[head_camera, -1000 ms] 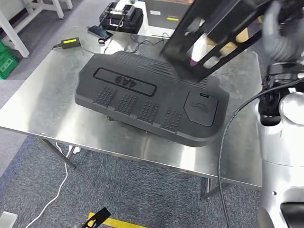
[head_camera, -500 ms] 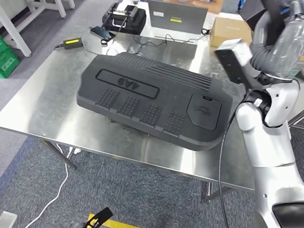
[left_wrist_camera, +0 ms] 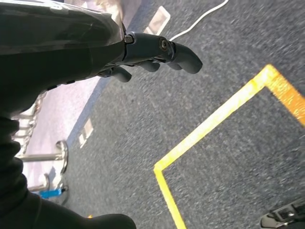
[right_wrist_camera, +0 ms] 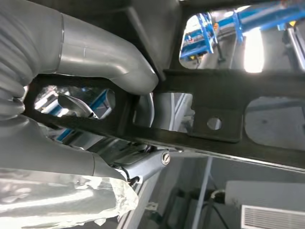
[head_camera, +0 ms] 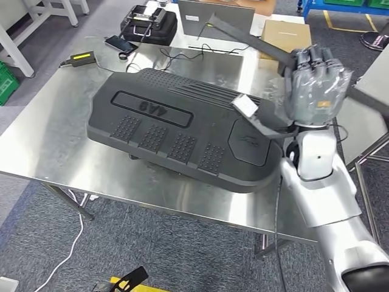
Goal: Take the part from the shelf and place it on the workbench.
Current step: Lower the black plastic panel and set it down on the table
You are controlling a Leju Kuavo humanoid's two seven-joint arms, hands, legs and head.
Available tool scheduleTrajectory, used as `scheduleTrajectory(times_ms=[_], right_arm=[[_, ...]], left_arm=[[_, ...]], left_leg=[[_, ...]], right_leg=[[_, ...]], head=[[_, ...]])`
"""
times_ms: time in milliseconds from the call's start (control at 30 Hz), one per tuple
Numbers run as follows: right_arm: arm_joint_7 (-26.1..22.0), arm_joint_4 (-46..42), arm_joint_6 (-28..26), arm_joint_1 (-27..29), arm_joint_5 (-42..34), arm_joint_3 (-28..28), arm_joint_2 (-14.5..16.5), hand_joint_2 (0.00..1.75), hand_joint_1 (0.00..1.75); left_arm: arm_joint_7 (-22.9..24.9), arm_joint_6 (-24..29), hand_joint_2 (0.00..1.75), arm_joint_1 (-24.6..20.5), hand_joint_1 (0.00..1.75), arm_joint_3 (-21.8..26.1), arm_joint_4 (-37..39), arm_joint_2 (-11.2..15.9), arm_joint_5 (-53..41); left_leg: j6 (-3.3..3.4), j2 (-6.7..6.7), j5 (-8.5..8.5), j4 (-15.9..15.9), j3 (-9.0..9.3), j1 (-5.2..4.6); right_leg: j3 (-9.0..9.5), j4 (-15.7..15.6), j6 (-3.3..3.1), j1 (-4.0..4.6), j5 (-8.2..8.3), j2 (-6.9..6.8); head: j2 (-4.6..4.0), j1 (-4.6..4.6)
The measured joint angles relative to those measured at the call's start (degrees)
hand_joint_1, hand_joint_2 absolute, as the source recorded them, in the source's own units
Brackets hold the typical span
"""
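My right hand (head_camera: pixel 316 85) grips the part (right_wrist_camera: pixel 216 124) above the workbench's (head_camera: pixel 55 128) right edge; setting down remains.

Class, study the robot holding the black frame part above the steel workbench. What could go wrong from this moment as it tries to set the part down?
1. The right hand grips the long black open-frame part near its middle, so it may tilt or slip.
2. The large black ribbed plastic cover takes up much of the stainless steel workbench, so the part could strike it.
3. The brown cardboard box and cables sit near the frame's far end and might get knocked.
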Motion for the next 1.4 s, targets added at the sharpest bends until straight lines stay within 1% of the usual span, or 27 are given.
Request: scheduleTrajectory(times_ms=[67,133,200,267,300,333,367,433,500,567,600,667,700,767,800,833,867,933,1000,1100,1167,1200,1267,1300,1333,1367,1400], right_arm=[[1.2,1.0,-0.1,0.3,0.1,2.4,-0.7,1.75,1.75],[1.9,1.9,-0.1,0.5,0.1,4.2,-1.3,1.75,1.75],[2.4,2.7,-0.1,0.5,0.0,5.5,-1.8,1.75,1.75],[3.7,3.8,-0.1,0.6,0.0,7.0,-2.2,1.75,1.75],[4.6,4.4,-0.1,0.7,0.0,7.9,-2.3,1.75,1.75],[5.5,5.1,-0.1,0.9,0.0,9.0,-2.4,1.75,1.75],[6.2,5.7,-0.1,1.0,0.0,10.0,-2.5,1.75,1.75],[7.7,6.5,-0.1,1.0,0.0,11.7,-2.6,1.75,1.75],[9.8,6.8,-0.1,1.0,0.0,13.5,-2.5,1.75,1.75],[11.4,7.0,-0.2,1.3,0.0,15.8,-2.3,1.75,1.75],[11.8,7.0,-0.2,1.5,0.1,16.8,-2.0,1.75,1.75],[12.1,7.0,-0.2,1.8,0.1,18.5,-1.0,1.75,1.75],[12.0,7.0,-0.2,2.0,0.1,19.2,-0.2,1.75,1.75],[11.5,7.1,-0.2,2.4,0.1,20.2,1.0,1.75,1.75],[11.1,7.2,-0.2,2.7,0.1,20.6,1.6,1.75,1.75],[10.7,7.2,-0.2,3.0,0.1,20.9,2.2,1.75,1.75],[10.3,7.3,-0.2,3.2,0.1,21.2,2.8,1.75,1.75],[9.6,7.3,-0.2,3.4,0.1,21.5,4.0,1.75,1.75],[9.0,7.2,-0.2,3.5,0.1,21.6,5.1,1.75,1.75],[8.1,7.1,-0.2,4.0,0.1,21.7,6.5,1.75,1.75],[7.5,6.8,-0.2,4.2,0.0,21.5,7.2,1.75,1.75],[7.1,6.6,-0.3,4.3,0.0,21.5,7.5,1.75,1.75],[6.3,6.2,-0.3,4.6,0.0,21.4,8.2,1.75,1.75],[5.9,6.1,-0.3,4.9,0.0,21.3,8.5,1.75,1.75],[5.6,6.0,-0.3,5.3,0.0,21.2,8.8,1.75,1.75],[5.3,5.8,-0.3,5.6,0.0,21.2,9.2,1.75,1.75],[5.1,5.6,-0.3,5.8,0.0,21.1,9.5,1.75,1.75]], left_arm=[[0.1,-0.2,1.75,-0.1,0.00,-0.2,0.0,0.0,-0.3],[0.1,-0.4,1.75,-0.3,0.00,-0.4,0.0,0.0,-0.5],[0.2,-0.4,1.75,-0.5,0.00,-0.6,0.0,-0.1,-0.6],[0.2,-0.6,1.75,-0.5,0.00,-0.6,0.0,-0.2,-0.7],[0.2,-0.6,1.75,-0.5,0.00,-0.6,0.0,-0.2,-0.8],[0.2,-0.7,1.75,-0.6,0.00,-0.6,0.0,-0.2,-0.9],[0.2,-0.8,1.75,-0.6,0.00,-0.6,0.0,-0.2,-1.0],[0.2,-0.9,1.75,-0.6,0.00,-0.6,0.0,-0.2,-1.3],[0.2,-0.9,1.75,-0.7,0.00,-0.6,0.0,-0.3,-1.5],[0.2,-0.8,1.75,-0.7,0.00,-0.6,0.0,-0.3,-1.6],[0.1,-0.8,1.75,-0.7,0.00,-0.6,0.0,-0.4,-1.6],[0.0,-0.8,1.75,-0.8,0.00,-0.6,0.0,-0.4,-1.5],[-0.1,-0.8,1.75,-0.9,0.00,-0.6,0.0,-0.4,-1.5],[-0.1,-0.8,1.75,-1.0,0.00,-0.6,0.0,-0.5,-1.5],[-0.2,-0.8,1.75,-1.0,0.00,-0.6,0.0,-0.5,-1.5],[-0.2,-0.8,1.75,-1.0,0.00,-0.6,0.0,-0.5,-1.5],[-0.2,-0.8,1.75,-1.1,0.00,-0.6,0.0,-0.4,-1.5],[-0.2,-0.8,1.75,-1.3,0.00,-0.6,0.0,-0.4,-1.6],[-0.2,-0.8,1.75,-1.5,0.00,-0.6,0.0,-0.5,-1.7],[-0.1,-0.8,1.75,-1.7,0.00,-0.6,0.0,-0.6,-1.8],[-0.1,-0.8,1.75,-1.8,0.00,-0.6,0.0,-0.7,-1.8],[-0.1,-0.7,1.75,-1.9,0.00,-0.6,0.0,-0.8,-1.8],[-0.1,-0.7,1.75,-2.1,0.00,-0.6,0.0,-0.9,-1.9],[-0.2,-0.7,1.75,-2.1,0.00,-0.6,0.0,-0.9,-1.9],[-0.2,-0.7,1.75,-2.1,0.00,-0.6,0.0,-1.0,-1.9],[-0.2,-0.7,1.75,-2.1,0.00,-0.6,0.0,-1.0,-1.9],[-0.2,-0.7,1.75,-2.2,0.00,-0.6,0.0,-1.0,-1.9]], left_leg=[[0.28,-0.08,-0.26,-0.6,0.17,-0.13],[0.75,-0.14,-0.09,-0.8,0.24,0.06],[1.20,-0.15,-0.01,-0.9,0.37,0.35],[1.40,-0.14,-0.07,-0.9,0.44,0.43],[1.43,-0.14,-0.11,-0.9,0.50,0.45],[1.43,-0.15,-0.15,-0.9,0.60,0.46],[1.37,-0.17,-0.23,-0.9,0.75,0.47],[1.10,-0.23,-0.47,-1.0,1.18,0.46],[0.67,-0.25,-0.63,-1.1,1.44,0.35],[0.06,-0.24,-0.60,-1.4,1.57,0.34],[-0.30,-0.23,-0.72,-1.5,1.64,0.41],[-0.75,-0.22,-2.09,0.0,1.12,0.43],[-0.86,-0.23,-3.62,2.4,0.07,0.42],[-0.95,-0.23,-7.11,9.9,-3.34,0.34],[-1.00,-0.23,-8.06,13.0,-4.83,0.33],[-1.00,-0.23,-7.99,14.3,-5.50,0.32],[-0.95,-0.23,-6.81,13.2,-5.10,0.32],[-0.72,-0.23,-2.84,6.1,-1.90,0.33],[-0.48,-0.26,-0.65,0.1,0.77,0.29],[0.10,-0.34,-0.55,-1.1,1.18,0.14],[0.68,-0.32,-0.39,-1.2,1.28,0.27],[0.93,-0.30,-0.34,-1.3,1.35,0.39],[1.18,-0.26,-0.39,-1.3,1.41,0.41],[1.21,-0.25,-0.42,-1.3,1.44,0.41],[1.25,-0.26,-0.45,-1.3,1.50,0.40],[1.27,-0.29,-0.50,-1.3,1.60,0.37],[1.27,-0.33,-0.57,-1.3,1.74,0.33]], right_leg=[[-0.20,0.1,0.35,-0.01,0.08,0.06],[-0.50,0.8,0.90,-0.14,-0.64,0.01],[-2.43,5.2,1.65,-0.36,-3.20,-0.12],[-6.06,12.7,2.23,-0.67,-6.23,-0.23],[-7.48,15.3,2.39,-0.81,-6.79,-0.27],[-7.94,15.9,2.49,-0.93,-6.31,-0.32],[-7.24,14.1,2.48,-1.01,-4.81,-0.40],[-3.41,6.2,2.24,-1.00,-0.88,-0.54],[-0.61,0.6,1.73,-0.70,0.84,-0.58],[-0.27,-0.3,1.16,-0.38,0.68,-0.53],[-0.21,-0.4,0.81,-0.50,0.76,-0.54],[0.01,-1.0,0.05,-0.73,1.03,-0.55],[0.12,-1.2,-0.28,-0.83,1.13,-0.57],[0.14,-1.3,-0.56,-0.66,1.10,-0.57],[0.16,-1.3,-0.59,-0.57,1.07,-0.56],[0.19,-1.2,-0.60,-0.49,1.05,-0.53],[0.23,-1.2,-0.60,-0.45,1.02,-0.47],[0.31,-1.0,-0.44,-0.43,0.83,-0.29],[0.05,-0.5,-0.07,-0.19,0.62,-0.13],[-0.31,-0.3,0.55,-0.12,0.64,-0.07],[-0.79,1.0,1.14,-0.28,-0.45,-0.20],[-1.69,3.2,1.48,-0.36,-1.85,-0.28],[-4.89,10.6,2.02,-0.53,-5.50,-0.49],[-6.50,14.1,2.14,-0.58,-6.72,-0.55],[-7.37,15.9,2.16,-0.61,-6.98,-0.60],[-7.13,15.5,2.06,-0.61,-6.12,-0.61],[-5.78,12.7,1.82,-0.57,-4.35,-0.61]], head=[[-0.01,0.04],[-0.01,0.08],[0.00,0.22],[0.00,0.29],[0.01,0.29],[0.01,0.29],[0.01,0.29],[0.01,0.28],[0.00,0.26],[0.00,0.24],[0.00,0.23],[0.00,0.16],[0.00,0.14],[0.00,0.08],[-0.01,0.10],[-0.01,0.10],[0.00,0.10],[0.01,0.09],[0.00,0.10],[0.00,0.13],[0.00,0.20],[0.00,0.23],[0.00,0.31],[0.01,0.31],[0.01,0.31],[0.01,0.31],[0.00,0.31]])
